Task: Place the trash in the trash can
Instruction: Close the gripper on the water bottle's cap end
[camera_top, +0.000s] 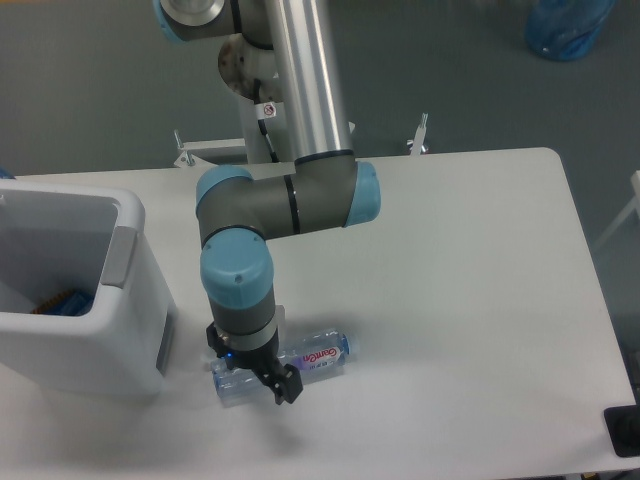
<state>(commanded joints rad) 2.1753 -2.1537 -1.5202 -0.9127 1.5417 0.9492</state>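
The trash, a crushed clear plastic bottle (310, 356) with a purple-red label and a blue cap, lies on its side on the white table, cap pointing right. My gripper (251, 366) points straight down over the bottle's left, bottom end. Its fingers (286, 388) are spread apart on either side of the bottle, and it looks open. The gripper body hides part of the bottle. The trash can (135, 335), a boxy white bin with a grey side panel, stands just left of the gripper with its top open.
Inside the bin lies something orange and blue (58, 300). The arm's base (268, 70) stands behind the table's far edge. A blue bag (566, 26) is on the floor at the top right. A black object (625, 430) sits at the table's front right corner.
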